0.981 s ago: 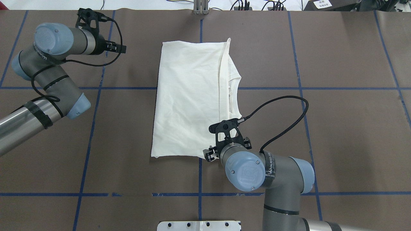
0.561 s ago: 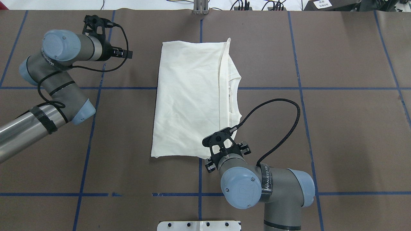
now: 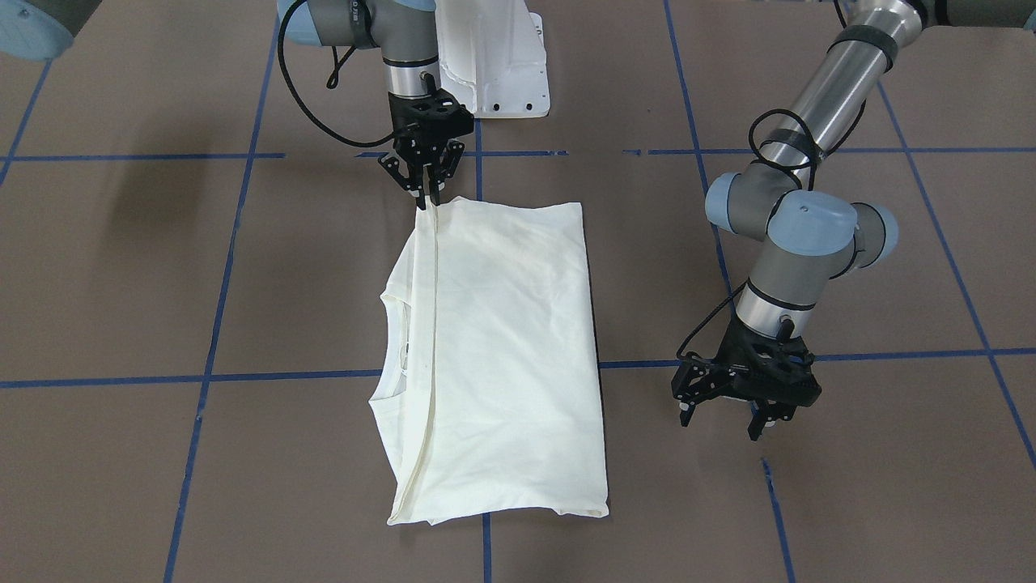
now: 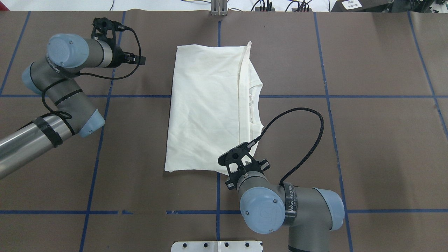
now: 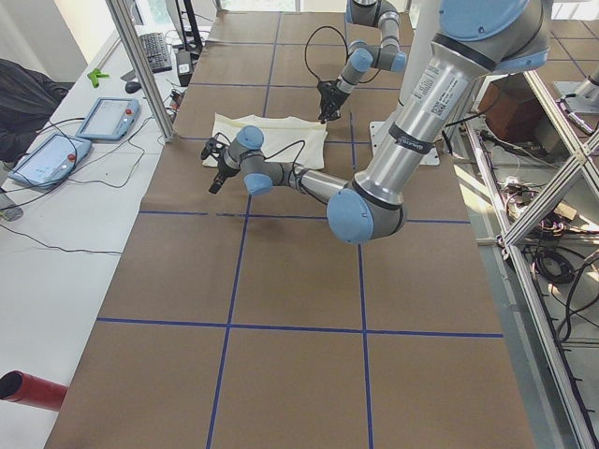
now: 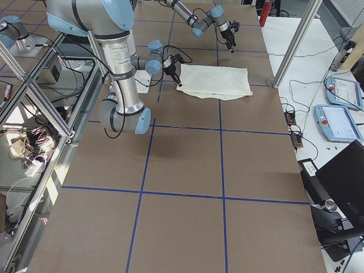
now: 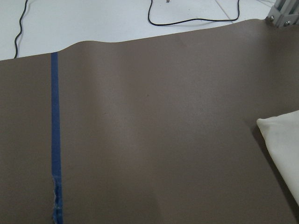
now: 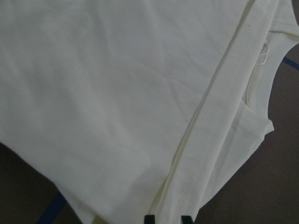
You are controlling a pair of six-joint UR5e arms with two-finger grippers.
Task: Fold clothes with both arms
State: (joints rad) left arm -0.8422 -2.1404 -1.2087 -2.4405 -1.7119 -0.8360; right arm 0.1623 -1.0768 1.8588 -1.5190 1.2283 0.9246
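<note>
At frame centre, shirt (image 4: 206, 108): lying plain side up on the table (image 4: 367, 140), folded lengthwise, neckline peeking out along its right edge.
Right gripper (image 3: 426, 194): we are closing on the shirt's lower-right corner in the overhead view, and the fingers are still apart at the hem band.
Left gripper (image 3: 723, 421): we are hovering at upper left, fingers spread, near the top-left corner but apart from it.
Doing it well: we are probably wanting the left pinching a top corner through every layer, then both lifting level.
</note>
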